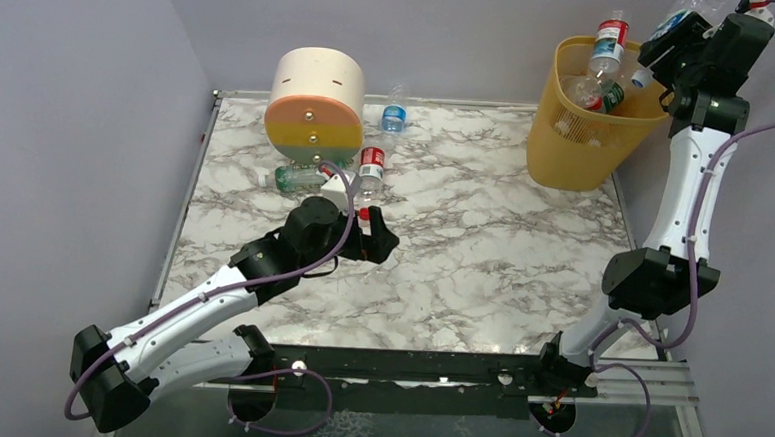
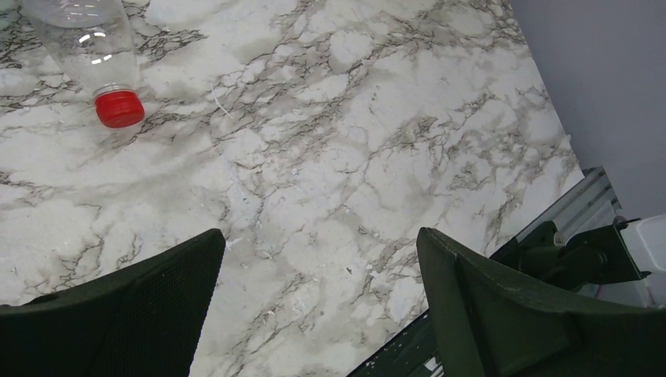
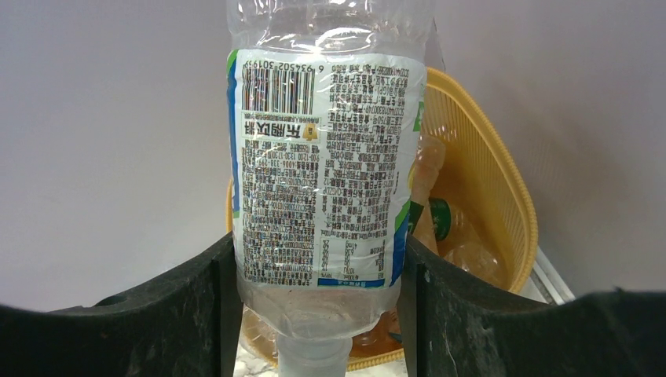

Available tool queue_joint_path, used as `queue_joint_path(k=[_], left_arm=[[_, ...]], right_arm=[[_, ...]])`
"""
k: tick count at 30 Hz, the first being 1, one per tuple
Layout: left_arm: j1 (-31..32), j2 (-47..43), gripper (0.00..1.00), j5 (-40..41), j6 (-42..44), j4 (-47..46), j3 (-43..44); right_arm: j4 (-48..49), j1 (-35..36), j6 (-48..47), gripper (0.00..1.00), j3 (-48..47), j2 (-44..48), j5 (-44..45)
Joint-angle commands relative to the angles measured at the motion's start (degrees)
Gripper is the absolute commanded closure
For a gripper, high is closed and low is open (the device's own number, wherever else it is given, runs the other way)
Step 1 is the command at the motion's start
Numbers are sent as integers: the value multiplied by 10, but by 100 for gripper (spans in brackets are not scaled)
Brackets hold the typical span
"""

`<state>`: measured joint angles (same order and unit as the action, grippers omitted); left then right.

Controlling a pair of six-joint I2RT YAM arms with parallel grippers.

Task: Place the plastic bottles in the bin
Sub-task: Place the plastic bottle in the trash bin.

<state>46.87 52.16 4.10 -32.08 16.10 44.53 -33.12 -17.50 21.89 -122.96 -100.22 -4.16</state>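
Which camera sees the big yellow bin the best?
The top view. It shows the whole bin, from rim to base, with bottles inside. The right wrist view shows only part of it, behind the held bottle. The left wrist view does not show the bin at all.

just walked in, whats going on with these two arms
The right arm's fingers are shut on a clear labelled bottle, raised by the rim of the yellow bin, which already holds several bottles. The left arm's fingers are open and empty, over the marble table near a red-capped bottle. A green bottle and a blue-labelled bottle wait by the round drawer unit.
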Motion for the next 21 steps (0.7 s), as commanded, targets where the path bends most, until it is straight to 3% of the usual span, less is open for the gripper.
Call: queue_joint_path(k=[1,9,15,21], left_arm=[[-2,12,1,-15,12,-30,-4],[-4,24,1,-15,17,-30,3],[-3,24,1,-17,14,-32,0],[-4,21,1,-15,13,-29,0]], right_arm=[[-5,-11,20,44,-13,-31,-40],[-17,-15,28,43,-41,-72,-57],[-39,-15,30,15,-59,-93,-62],[-32,-15,33,11,-40,-80,-66]])
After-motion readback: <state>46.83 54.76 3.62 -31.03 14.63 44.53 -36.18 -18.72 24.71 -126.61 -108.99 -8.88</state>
